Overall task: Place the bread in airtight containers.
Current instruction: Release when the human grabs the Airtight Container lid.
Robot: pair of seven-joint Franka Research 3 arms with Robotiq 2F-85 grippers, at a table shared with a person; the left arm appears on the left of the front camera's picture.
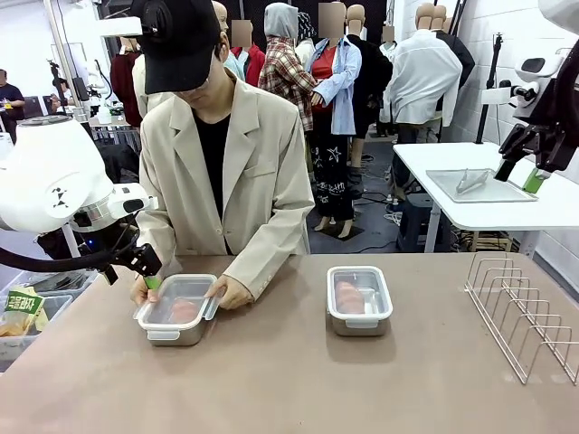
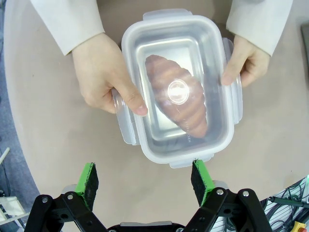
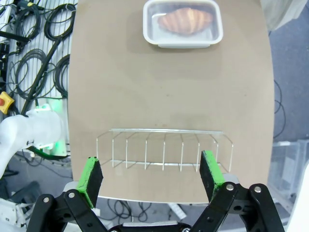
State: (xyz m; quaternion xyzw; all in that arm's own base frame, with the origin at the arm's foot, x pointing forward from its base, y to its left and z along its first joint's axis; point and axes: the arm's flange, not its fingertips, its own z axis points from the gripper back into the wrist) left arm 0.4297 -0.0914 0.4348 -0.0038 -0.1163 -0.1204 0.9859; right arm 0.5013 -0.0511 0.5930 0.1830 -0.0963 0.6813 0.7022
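Altogether two lidded tins [image 1: 177, 310] [image 1: 360, 300], each holding one roll [image 2: 177, 94] [image 3: 186, 20].

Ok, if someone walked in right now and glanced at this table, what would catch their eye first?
Probably the person's hands pressing the clear lid onto the left tin, a roll visible inside, with the open left claw hovering just above it. Next, the second tin, lidded with its own roll, near the table's middle. Then the wire rack at the right edge, below the open right claw.
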